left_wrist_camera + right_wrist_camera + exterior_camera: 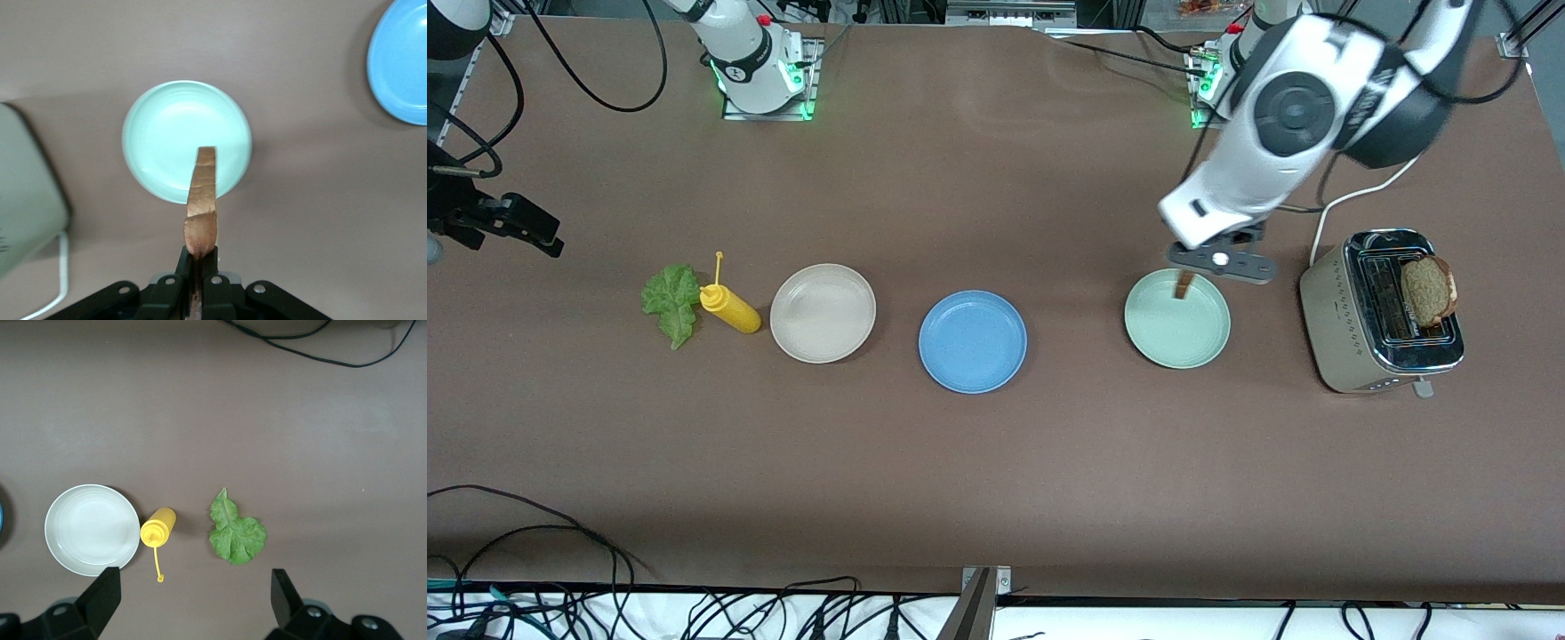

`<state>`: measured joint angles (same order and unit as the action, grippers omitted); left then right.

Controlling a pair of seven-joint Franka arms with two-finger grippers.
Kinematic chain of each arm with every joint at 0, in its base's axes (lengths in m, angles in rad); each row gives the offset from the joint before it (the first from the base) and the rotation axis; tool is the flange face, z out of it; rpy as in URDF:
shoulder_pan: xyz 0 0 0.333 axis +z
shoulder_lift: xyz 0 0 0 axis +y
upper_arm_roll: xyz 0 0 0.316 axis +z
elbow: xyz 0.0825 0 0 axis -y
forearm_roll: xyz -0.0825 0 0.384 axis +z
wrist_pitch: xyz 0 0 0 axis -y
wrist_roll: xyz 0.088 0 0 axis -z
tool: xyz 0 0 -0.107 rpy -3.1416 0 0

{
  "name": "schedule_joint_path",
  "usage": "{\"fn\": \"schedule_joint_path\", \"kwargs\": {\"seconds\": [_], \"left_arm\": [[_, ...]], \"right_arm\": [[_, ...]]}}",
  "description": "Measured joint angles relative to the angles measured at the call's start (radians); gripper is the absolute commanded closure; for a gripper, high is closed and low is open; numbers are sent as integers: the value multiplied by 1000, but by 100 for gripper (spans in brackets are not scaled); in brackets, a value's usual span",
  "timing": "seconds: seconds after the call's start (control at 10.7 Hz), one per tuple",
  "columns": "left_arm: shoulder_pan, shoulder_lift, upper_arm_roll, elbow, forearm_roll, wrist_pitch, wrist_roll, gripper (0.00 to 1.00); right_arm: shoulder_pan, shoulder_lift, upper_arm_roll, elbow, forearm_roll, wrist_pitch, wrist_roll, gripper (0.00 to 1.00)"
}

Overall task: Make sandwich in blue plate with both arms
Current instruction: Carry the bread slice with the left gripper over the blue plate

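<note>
Your left gripper (199, 267) is clamping 1 bread slice (202, 203) above the pale green plate (1200, 342); right gripper (193, 600), jaws apart, is waiting over the lettuce leaf (235, 535) toward the right arm's edge; blue plate (973, 341) is holding 0 items.

Brown table (996, 462) is carrying, from the right arm's end to the left arm's: lettuce leaf (672, 300) lying just beside the toppled yellow squeeze bottle (730, 308), beige-white plate (823, 313), blue plate (973, 341), pale green plate (1177, 320), toaster (1380, 311). Black cables (525, 524) are trailing across the near corner.
</note>
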<state>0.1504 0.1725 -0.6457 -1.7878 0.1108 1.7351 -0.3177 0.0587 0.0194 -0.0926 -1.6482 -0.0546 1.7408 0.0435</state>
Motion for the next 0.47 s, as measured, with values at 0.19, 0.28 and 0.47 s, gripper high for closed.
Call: {"fn": "schedule_joint_path", "kwargs": {"seconds": [0.19,0.28,0.47], "left_arm": [[-2,72,-98,2,20,51,-119,100],[-3,103,-127,3,20,73,-149,100],[-2,156,-171,13,20,112,-205,100]], "right_arm": [[0,0,0,0,0,0,0,0],[0,0,0,0,0,0,0,0],[0,0,0,0,0,0,0,0]]}}
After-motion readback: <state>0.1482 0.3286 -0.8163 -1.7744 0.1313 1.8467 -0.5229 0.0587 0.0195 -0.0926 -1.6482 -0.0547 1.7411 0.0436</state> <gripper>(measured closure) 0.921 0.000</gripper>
